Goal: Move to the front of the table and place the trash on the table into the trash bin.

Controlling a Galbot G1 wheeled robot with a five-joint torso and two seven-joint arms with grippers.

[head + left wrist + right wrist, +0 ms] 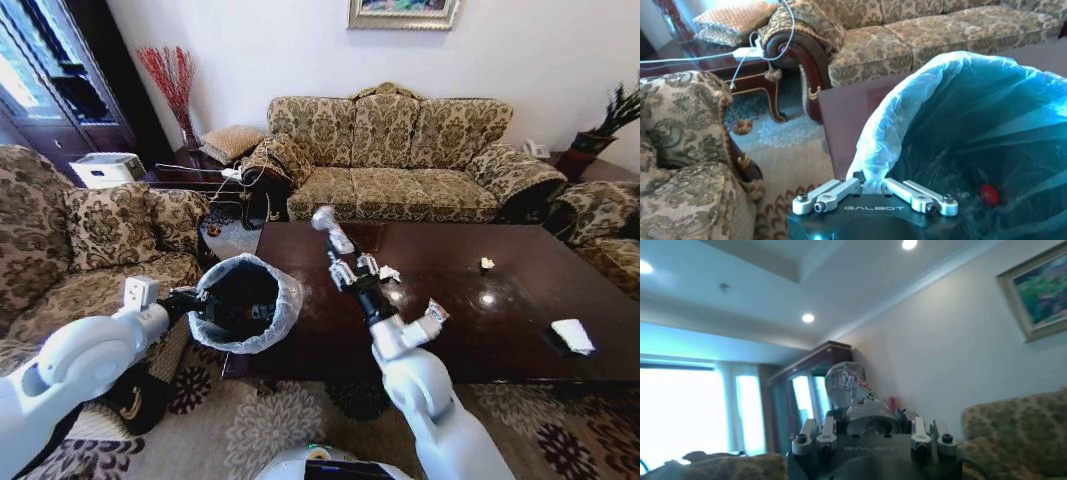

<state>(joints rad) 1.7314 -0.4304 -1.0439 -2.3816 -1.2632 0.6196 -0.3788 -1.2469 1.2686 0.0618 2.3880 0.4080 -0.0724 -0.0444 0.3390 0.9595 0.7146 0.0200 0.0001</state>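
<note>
The trash bin (pixel 245 300), black with a white bag over its rim, is held at the table's (pixel 520 300) left end. My left gripper (pixel 186 300) is shut on its rim (pixel 870 172); the fingers (pixel 833 192) pinch the bag. A red cap (pixel 987 194) lies inside the bin. My right gripper (pixel 334 240) points upward over the table's left part, just right of the bin, shut on a crushed clear plastic bottle. On the table lie a small white wad (pixel 487 264), a flat white paper (pixel 572 335) and a crumpled wrapper (pixel 435 312).
A patterned sofa (pixel 400 150) stands behind the table, with armchairs at the left (pixel 90 240) and right (pixel 600 215). A side table with cables (pixel 215 178) sits at the back left. Patterned carpet (pixel 300 420) lies at the table's near edge.
</note>
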